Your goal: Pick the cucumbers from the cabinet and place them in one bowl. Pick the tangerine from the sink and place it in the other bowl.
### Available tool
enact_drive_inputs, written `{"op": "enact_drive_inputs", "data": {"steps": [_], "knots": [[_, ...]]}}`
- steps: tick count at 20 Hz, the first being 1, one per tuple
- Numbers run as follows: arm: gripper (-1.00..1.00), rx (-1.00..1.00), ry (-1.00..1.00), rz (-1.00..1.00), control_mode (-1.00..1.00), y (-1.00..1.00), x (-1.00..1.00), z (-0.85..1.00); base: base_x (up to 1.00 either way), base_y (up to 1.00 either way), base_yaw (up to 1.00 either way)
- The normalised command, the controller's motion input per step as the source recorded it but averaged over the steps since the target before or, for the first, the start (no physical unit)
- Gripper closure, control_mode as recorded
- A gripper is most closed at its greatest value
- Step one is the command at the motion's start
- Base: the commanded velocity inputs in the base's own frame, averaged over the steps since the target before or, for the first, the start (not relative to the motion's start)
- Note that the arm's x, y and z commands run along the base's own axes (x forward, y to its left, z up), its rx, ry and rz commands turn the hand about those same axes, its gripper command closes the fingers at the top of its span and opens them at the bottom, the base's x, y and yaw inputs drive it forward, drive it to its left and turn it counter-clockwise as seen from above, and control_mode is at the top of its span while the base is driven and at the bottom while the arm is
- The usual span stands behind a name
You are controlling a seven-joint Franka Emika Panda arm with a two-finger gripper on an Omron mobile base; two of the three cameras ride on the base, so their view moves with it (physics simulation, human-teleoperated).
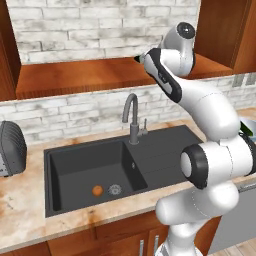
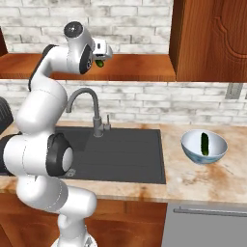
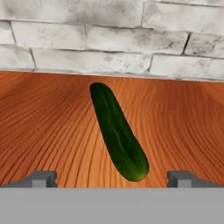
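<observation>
While reaching into the open bay of the cabinet, holds the gripper spread as wide as it goes, clamped on nothing. Between the two fingertips, just ahead of them, lies a cucumber flat on the wooden shelf, slanted, near end closer to the right-hand tip, touching neither. Beyond it, a brick wall. Far below the fingers, in the sink, sits the tangerine just beside the drain. Off to the right on the counter, shows the pale blue bowl with a second cucumber inside.
</observation>
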Motion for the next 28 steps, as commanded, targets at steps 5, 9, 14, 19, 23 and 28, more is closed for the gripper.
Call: {"op": "enact_drive_inputs", "data": {"steps": [5,9,14,19,23,28], "knots": [[-1.00,0.00,0.02,0.00,-1.00,0.00,0.28,-0.02,0.00,0.00,0.00],[-1.00,0.00,0.03,0.00,-1.00,0.00,0.41,0.00,0.00,0.00,0.00],[-1.00,0.00,0.05,0.00,-1.00,0.00,0.34,0.02,0.00,0.00,0.00],[-1.00,0.00,0.01,0.00,-1.00,0.00,0.05,-0.01,0.00,0.00,0.00],[-1.00,0.00,0.00,0.00,-1.00,-0.03,0.10,-0.33,0.00,0.00,0.00],[-1.00,0.00,0.00,0.00,-1.00,0.00,0.11,-0.38,0.00,0.00,0.00]]}}
